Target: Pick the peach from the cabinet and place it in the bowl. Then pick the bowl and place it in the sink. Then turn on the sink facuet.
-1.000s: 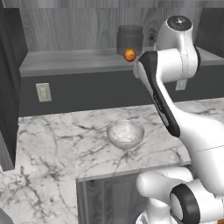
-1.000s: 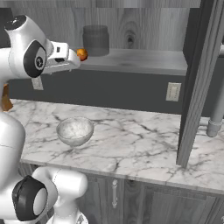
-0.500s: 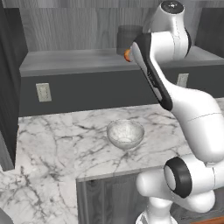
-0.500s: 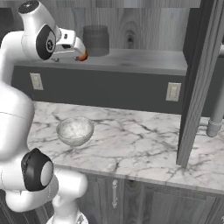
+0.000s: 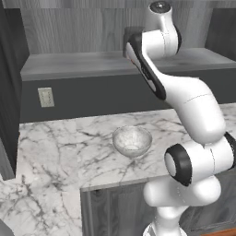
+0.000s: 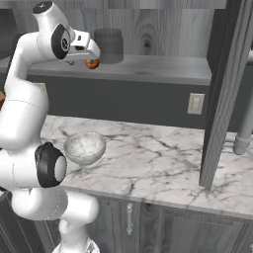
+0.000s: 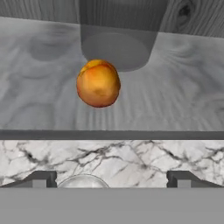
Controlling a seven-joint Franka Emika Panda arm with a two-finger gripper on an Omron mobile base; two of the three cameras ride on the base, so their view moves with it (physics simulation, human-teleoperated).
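One peach [image 7: 98, 83] sitting on cabinet shelf [image 7: 183, 100] | gripper [image 7: 112, 178] spread wide, holding nothing | risk: fingers nudging fruit, it is rolling to dark jar [image 7: 118, 35].

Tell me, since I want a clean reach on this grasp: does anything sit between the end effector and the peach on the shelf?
Nothing visible does. In the hand view the end effector is open, and the peach lies ahead on the cabinet shelf with bare board before it. The dark jar stands behind the peach, not in the path.
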